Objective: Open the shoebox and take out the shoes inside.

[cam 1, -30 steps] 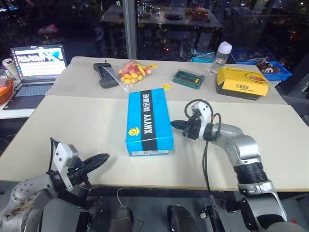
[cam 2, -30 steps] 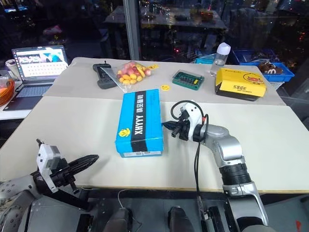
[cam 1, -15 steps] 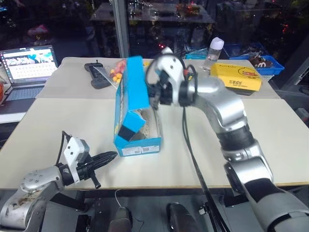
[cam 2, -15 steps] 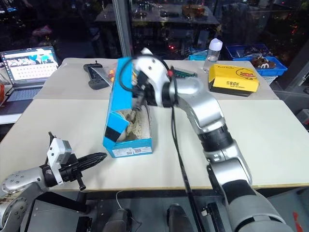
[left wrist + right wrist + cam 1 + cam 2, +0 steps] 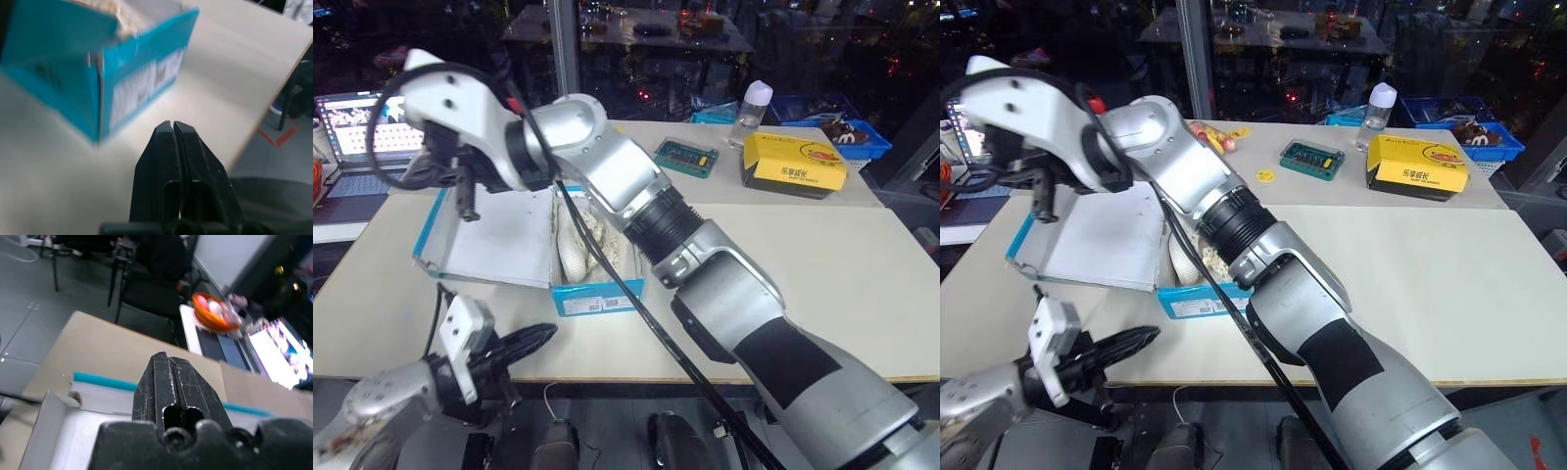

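Note:
The blue shoebox (image 5: 597, 296) stands open in the middle of the table. Its lid (image 5: 499, 245) lies folded flat to the left, white inside up. One cream perforated shoe (image 5: 576, 253) shows inside the box; the arm hides the rest of the inside. My right arm reaches across the box to the left. My right gripper (image 5: 168, 357) hangs shut and empty just above the lid's far left part (image 5: 413, 176). Shut and empty too, my left gripper (image 5: 533, 338) hovers at the table's near edge, a little short of the box's front end (image 5: 127, 88).
A yellow box (image 5: 793, 162), a bottle (image 5: 754, 103), a green case (image 5: 685, 155) and a blue basket (image 5: 852, 132) sit at the back right. A laptop (image 5: 352, 117) stands at the far left, with an orange bowl (image 5: 215, 311) beside it.
The lid has gone from upright to flat on the left side. My right arm swung left and up with it. My left gripper drew back toward the near edge.

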Action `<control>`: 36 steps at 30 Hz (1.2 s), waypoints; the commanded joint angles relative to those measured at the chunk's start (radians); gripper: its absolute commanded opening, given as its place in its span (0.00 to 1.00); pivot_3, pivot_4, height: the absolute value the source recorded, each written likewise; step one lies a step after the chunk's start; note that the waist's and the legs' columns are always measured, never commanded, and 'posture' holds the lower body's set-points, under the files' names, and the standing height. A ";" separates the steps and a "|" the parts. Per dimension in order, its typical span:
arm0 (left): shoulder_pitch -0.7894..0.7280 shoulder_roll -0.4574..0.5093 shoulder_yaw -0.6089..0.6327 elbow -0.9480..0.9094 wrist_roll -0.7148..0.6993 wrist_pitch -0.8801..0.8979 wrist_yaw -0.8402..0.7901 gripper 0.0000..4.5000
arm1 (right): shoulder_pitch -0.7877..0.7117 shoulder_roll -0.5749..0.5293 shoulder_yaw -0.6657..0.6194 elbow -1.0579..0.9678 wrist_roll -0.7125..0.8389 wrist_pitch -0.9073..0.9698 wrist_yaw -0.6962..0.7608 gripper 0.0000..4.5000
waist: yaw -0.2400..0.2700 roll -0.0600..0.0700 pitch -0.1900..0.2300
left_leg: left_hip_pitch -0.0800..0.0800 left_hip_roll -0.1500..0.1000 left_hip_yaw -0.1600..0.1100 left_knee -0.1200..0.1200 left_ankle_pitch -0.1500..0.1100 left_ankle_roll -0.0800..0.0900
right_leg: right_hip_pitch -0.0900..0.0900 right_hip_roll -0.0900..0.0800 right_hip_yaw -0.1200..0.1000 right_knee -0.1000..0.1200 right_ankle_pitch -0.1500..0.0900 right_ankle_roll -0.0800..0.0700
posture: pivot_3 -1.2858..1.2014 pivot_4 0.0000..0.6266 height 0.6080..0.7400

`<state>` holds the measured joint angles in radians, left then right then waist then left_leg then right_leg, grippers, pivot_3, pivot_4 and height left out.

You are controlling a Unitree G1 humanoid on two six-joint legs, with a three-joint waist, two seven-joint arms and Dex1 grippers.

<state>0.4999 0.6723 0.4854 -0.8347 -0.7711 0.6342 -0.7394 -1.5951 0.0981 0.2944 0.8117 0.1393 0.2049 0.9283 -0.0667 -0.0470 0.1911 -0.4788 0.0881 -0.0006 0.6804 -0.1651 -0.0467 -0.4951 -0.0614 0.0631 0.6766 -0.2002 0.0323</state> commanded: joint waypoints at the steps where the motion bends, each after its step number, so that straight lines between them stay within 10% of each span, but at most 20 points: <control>1: 0.064 0.008 0.143 -0.102 -0.068 0.002 0.031 0.02 | 0.051 -0.083 -0.067 -0.037 0.012 0.000 0.031 0.00 | 0.005 0.000 0.000 | 0.000 0.000 0.000 0.000 0.000 0.000 | -0.002 0.000 -0.001 -0.001 0.000 0.000 | 0.52 0.24 0.43; 9: -0.118 0.242 0.441 0.060 -0.348 0.048 0.070 0.02 | 0.204 -0.278 -0.145 -0.332 0.086 0.234 0.093 0.00 | 0.007 0.002 0.001 | 0.001 0.000 -0.001 -0.002 0.000 0.000 | 0.000 0.000 -0.003 -0.003 0.000 -0.001 | 0.52 0.24 0.43; 20: -0.523 0.472 -0.009 0.546 -0.070 -0.061 -0.247 0.02 | 0.404 -0.434 0.065 -0.564 -0.021 0.330 0.188 0.00 | -0.012 0.007 0.004 | 0.002 0.000 -0.001 -0.002 0.004 0.006 | -0.003 0.002 -0.002 0.007 0.000 -0.002 | 0.52 0.24 0.43; 33: -0.810 0.328 -0.227 0.697 0.048 -0.075 -0.301 0.00 | 0.358 -0.429 0.169 -0.505 -0.113 0.294 0.269 0.99 | 0.001 0.007 0.004 | 0.002 0.000 0.000 -0.001 0.006 0.010 | -0.003 0.002 -0.002 0.008 0.000 -0.001 | 0.52 0.24 0.43; 36: -0.808 0.311 -0.215 0.689 0.050 -0.065 -0.291 0.00 | 0.365 -0.433 0.213 -0.488 -0.148 0.264 0.296 0.99 | 0.000 0.006 0.004 | 0.002 0.000 -0.001 -0.001 0.006 0.010 | -0.003 0.002 -0.002 0.008 0.000 -0.001 | 0.52 0.24 0.43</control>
<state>-0.2926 0.9867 0.2406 -0.1195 -0.7247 0.5701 -1.0388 -1.2176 -0.3287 0.4925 0.3276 0.0171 0.5148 1.2001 -0.0668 -0.0405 0.1950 -0.4768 0.0884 -0.0013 0.6794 -0.1588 -0.0365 -0.4980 -0.0592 0.0610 0.6849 -0.2007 0.0308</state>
